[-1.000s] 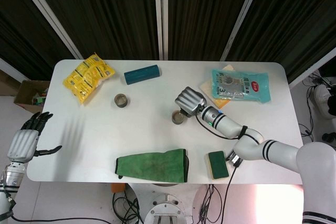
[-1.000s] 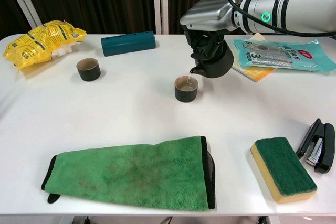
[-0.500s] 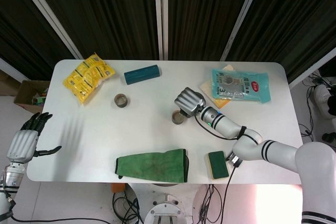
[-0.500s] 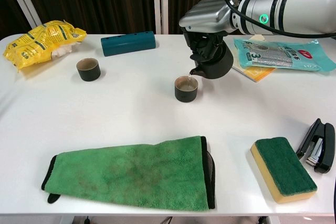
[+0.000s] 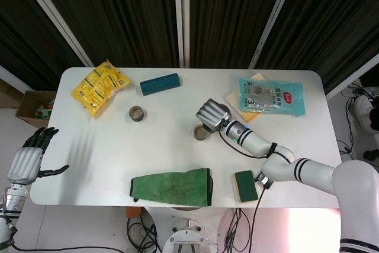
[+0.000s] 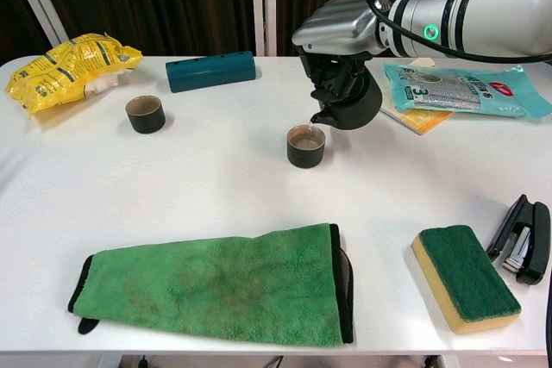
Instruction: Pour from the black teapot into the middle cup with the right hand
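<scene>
My right hand [image 6: 338, 28] [image 5: 213, 113] grips the black teapot [image 6: 352, 101] from above and holds it tilted, spout down to the left, just over the rim of the middle cup [image 6: 305, 145] [image 5: 201, 133]. A thin stream runs from the spout into that dark cup, which shows liquid inside. In the head view the hand hides most of the teapot. A second dark cup [image 6: 145, 114] [image 5: 136, 113] stands further left. My left hand [image 5: 26, 159] hangs off the table's left edge, fingers spread and holding nothing.
A green cloth [image 6: 216, 283] lies at the front. A green-and-yellow sponge [image 6: 466, 277] and black stapler [image 6: 521, 239] sit front right. A teal box [image 6: 211, 71] and yellow bag [image 6: 65, 65] lie at the back left, a blue packet [image 6: 461, 89] at the back right.
My right hand with the teapot has shifted very slightly to the left and kept pouring; the left hand is unchanged.
</scene>
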`<action>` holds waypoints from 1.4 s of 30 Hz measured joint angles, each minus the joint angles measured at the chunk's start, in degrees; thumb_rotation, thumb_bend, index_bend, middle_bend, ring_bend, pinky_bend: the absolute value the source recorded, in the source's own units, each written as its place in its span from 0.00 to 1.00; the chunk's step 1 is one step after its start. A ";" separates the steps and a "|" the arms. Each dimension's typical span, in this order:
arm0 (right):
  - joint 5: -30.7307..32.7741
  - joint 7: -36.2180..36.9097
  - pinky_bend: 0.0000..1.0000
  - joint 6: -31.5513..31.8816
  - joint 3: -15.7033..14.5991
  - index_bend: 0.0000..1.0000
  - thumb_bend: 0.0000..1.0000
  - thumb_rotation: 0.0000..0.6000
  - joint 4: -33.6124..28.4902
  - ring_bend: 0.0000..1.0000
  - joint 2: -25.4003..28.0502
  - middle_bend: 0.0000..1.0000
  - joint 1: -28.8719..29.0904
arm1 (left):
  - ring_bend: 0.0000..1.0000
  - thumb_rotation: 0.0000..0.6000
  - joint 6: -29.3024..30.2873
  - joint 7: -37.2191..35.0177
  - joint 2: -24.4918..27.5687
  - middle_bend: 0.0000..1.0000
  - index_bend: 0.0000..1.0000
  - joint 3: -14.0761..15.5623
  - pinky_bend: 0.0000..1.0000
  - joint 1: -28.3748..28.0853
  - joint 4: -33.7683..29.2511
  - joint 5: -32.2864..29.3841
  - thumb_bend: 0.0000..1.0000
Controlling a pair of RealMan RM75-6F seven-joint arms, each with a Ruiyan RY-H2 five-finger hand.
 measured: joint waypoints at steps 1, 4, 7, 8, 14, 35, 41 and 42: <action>0.02 -0.11 0.68 -0.01 0.00 1.00 0.46 1.00 -0.01 0.88 0.01 1.00 0.03 | 0.03 0.74 -0.01 0.00 -0.01 0.09 0.12 0.00 0.18 -0.01 0.01 0.00 0.06; 0.16 -0.42 0.68 -0.15 -0.04 1.00 0.46 1.00 -0.01 0.88 0.05 1.00 0.12 | 0.03 0.74 -0.03 -0.05 -0.07 0.09 0.12 -0.03 0.18 -0.04 0.06 0.01 0.07; 0.25 -0.63 0.68 -0.14 -0.03 1.00 0.46 1.00 0.03 0.88 0.02 1.00 0.18 | 0.03 0.73 -0.05 -0.12 -0.09 0.09 0.12 -0.06 0.18 -0.08 0.13 0.01 0.06; 0.25 -0.69 0.68 -0.14 -0.03 1.00 0.46 1.00 0.03 0.88 0.00 1.00 0.20 | 0.03 0.73 -0.05 -0.14 -0.08 0.09 0.12 -0.06 0.18 -0.09 0.13 0.02 0.07; 0.42 -1.13 0.68 -0.20 0.05 1.00 0.46 1.00 -0.14 0.88 -0.10 1.00 0.43 | 0.03 0.73 0.19 -0.27 0.04 0.09 0.12 -0.10 0.18 -0.01 0.10 0.06 0.07; 1.86 0.03 0.68 0.26 0.88 1.00 0.46 1.00 -0.67 0.88 -0.38 1.00 0.32 | 0.03 0.73 0.44 -0.91 -0.08 0.09 0.12 -0.11 0.18 0.20 0.65 0.05 0.07; 1.66 2.97 0.68 1.04 1.52 1.00 0.45 1.00 -1.47 0.88 -0.05 1.00 -0.14 | 0.03 0.73 0.41 -0.98 -0.14 0.09 0.12 -0.08 0.18 0.27 0.74 0.00 0.07; 1.53 3.48 0.68 1.27 1.62 1.00 0.45 1.00 -1.66 0.88 0.07 1.00 -0.24 | 0.03 0.73 0.42 -0.99 -0.16 0.09 0.12 -0.08 0.18 0.26 0.76 0.03 0.06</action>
